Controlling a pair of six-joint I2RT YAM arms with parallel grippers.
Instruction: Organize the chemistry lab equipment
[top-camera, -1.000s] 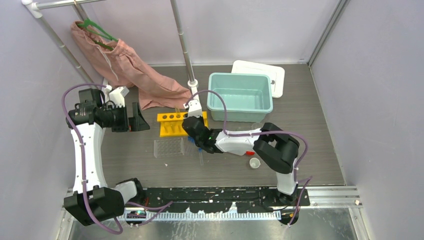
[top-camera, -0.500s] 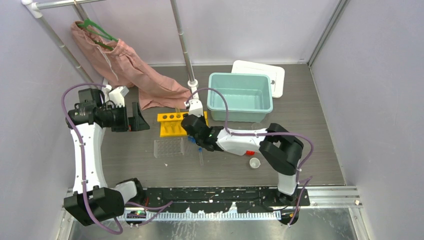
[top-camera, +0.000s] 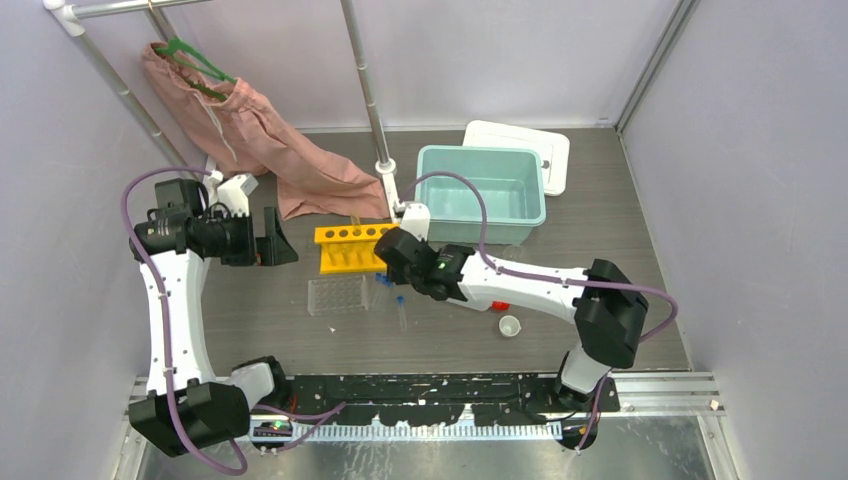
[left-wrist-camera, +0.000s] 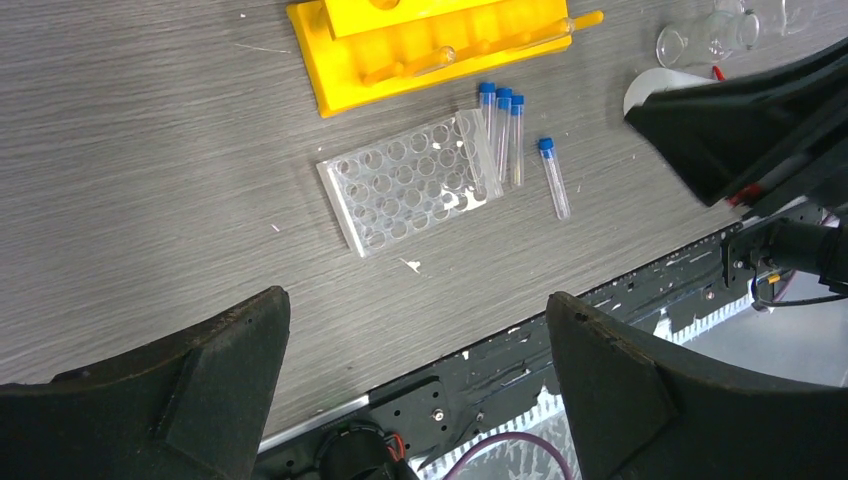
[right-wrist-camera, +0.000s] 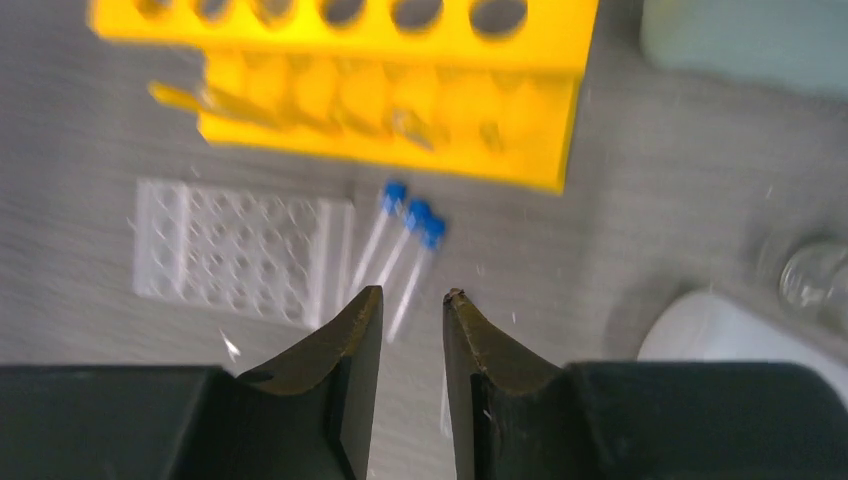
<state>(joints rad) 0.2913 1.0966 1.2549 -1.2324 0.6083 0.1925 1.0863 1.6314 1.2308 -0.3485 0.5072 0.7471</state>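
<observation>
The yellow tube rack (top-camera: 350, 248) stands mid-table, with the clear well tray (top-camera: 337, 294) in front of it. Three blue-capped tubes (right-wrist-camera: 405, 250) lie side by side at the tray's right edge. A separate tube (left-wrist-camera: 553, 178) lies further right. My right gripper (right-wrist-camera: 413, 295) hovers above the tubes, jaws a narrow gap apart and holding nothing. The white squeeze bottle (right-wrist-camera: 740, 330) and a glass beaker (right-wrist-camera: 815, 275) are to its right. A tiny white cup (top-camera: 509, 325) sits near the front. My left gripper (left-wrist-camera: 415, 300) is raised at the left, wide open and empty.
A teal bin (top-camera: 481, 193) stands behind the rack, with a white lid (top-camera: 520, 150) behind it. A pink garment (top-camera: 270, 140) on a green hanger drapes from the rail at the back left. A vertical pole (top-camera: 370, 100) rises just behind the rack.
The right gripper has lifted from the tubes and shifted slightly toward the front, its elbow swinging out to the right. Its jaws parted slightly. The left arm has not moved.
</observation>
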